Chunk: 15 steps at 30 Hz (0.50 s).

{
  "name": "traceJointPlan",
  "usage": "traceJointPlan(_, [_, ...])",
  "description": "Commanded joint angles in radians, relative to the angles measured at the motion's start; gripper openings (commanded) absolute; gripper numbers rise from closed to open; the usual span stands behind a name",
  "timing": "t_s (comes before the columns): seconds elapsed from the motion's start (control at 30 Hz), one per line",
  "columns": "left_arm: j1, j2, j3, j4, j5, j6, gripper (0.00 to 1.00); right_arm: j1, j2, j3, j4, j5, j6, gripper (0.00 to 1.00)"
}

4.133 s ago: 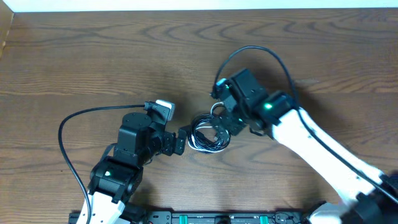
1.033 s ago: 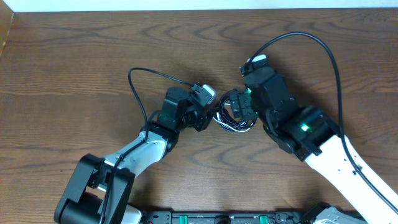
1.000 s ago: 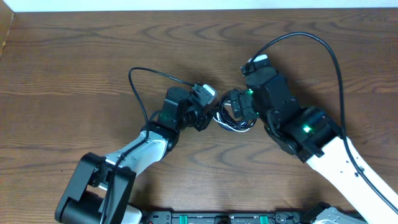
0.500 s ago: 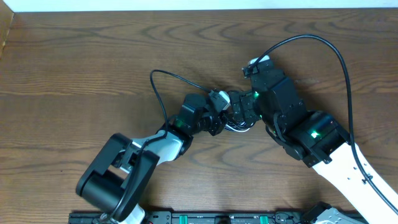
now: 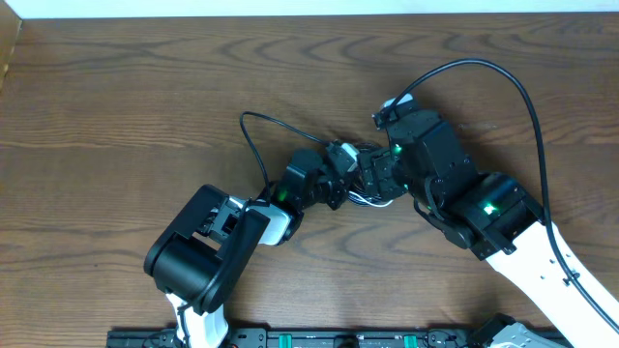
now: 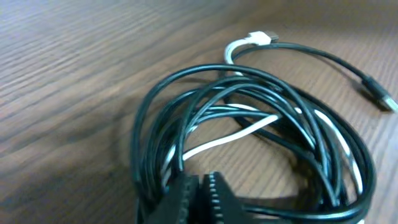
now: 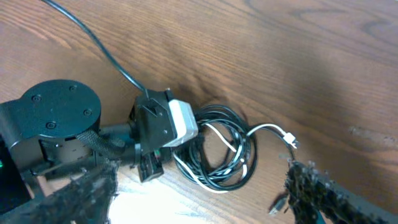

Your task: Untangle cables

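The cables lie in one tangled coil (image 5: 366,197) on the wooden table: a long black cable (image 6: 149,155) looped several times, with a white cable (image 6: 239,132) threaded through it. The white plug end (image 6: 258,38) and a black plug end (image 6: 379,96) stick out on the far side. My left gripper (image 6: 200,193) sits at the coil's near edge with its jaws closed, and black strands run into them from both sides. My right gripper (image 7: 202,193) hovers open and wide over the coil (image 7: 249,155), holding nothing. From above, both grippers (image 5: 350,187) meet at the coil.
The left arm's own thick black cable (image 5: 253,130) arcs over the table behind it. The right arm's cable (image 5: 503,82) loops high to the right. Bare wooden table (image 5: 116,106) surrounds the coil, and a pale wall edge (image 5: 309,8) runs along the far side.
My left gripper has moved right to the coil and closed from wide open to shut on it. The right gripper has stayed above the coil, still open.
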Motion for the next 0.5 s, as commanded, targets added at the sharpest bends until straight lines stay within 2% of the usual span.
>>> traceJointPlan(0.0, [0.0,0.006,0.01,0.02,0.0,-0.035,0.08,0.006,-0.007,0.005,-0.007,-0.009,-0.01,0.79])
traceJointPlan(0.03, [0.0,-0.002,0.01,0.03,0.0,-0.048,0.08,0.006,-0.007,0.005,-0.008,-0.009,-0.01,0.77])
traceJointPlan(0.1, [0.0,-0.024,0.01,0.041,0.0,-0.06,0.07,0.006,-0.007,0.005,-0.011,-0.008,-0.01,0.64])
traceJointPlan(0.27, [0.0,-0.177,0.01,0.005,-0.001,-0.059,0.07,0.005,-0.007,0.005,-0.03,0.069,-0.011,0.1])
traceJointPlan(0.3, [0.0,-0.216,0.01,-0.013,-0.009,-0.059,0.08,0.004,-0.007,0.005,-0.035,0.09,-0.001,0.03])
traceJointPlan(0.33, [0.0,-0.267,0.01,-0.047,-0.026,-0.058,0.08,0.002,-0.007,0.005,-0.045,0.127,0.023,0.01])
traceJointPlan(0.37, [0.0,-0.317,0.01,-0.082,-0.053,-0.058,0.07,-0.001,-0.007,0.005,-0.053,0.154,0.038,0.01])
traceJointPlan(0.4, [0.0,-0.357,0.01,-0.115,-0.084,-0.053,0.07,-0.005,-0.007,0.005,-0.058,0.164,0.04,0.07])
traceJointPlan(0.43, [0.0,-0.424,0.01,-0.178,-0.139,-0.034,0.08,-0.012,-0.007,0.005,-0.063,0.164,0.04,0.34])
traceJointPlan(0.47, [0.0,-0.454,0.01,-0.212,-0.162,-0.019,0.08,-0.016,-0.007,0.005,-0.063,0.164,0.04,0.53])
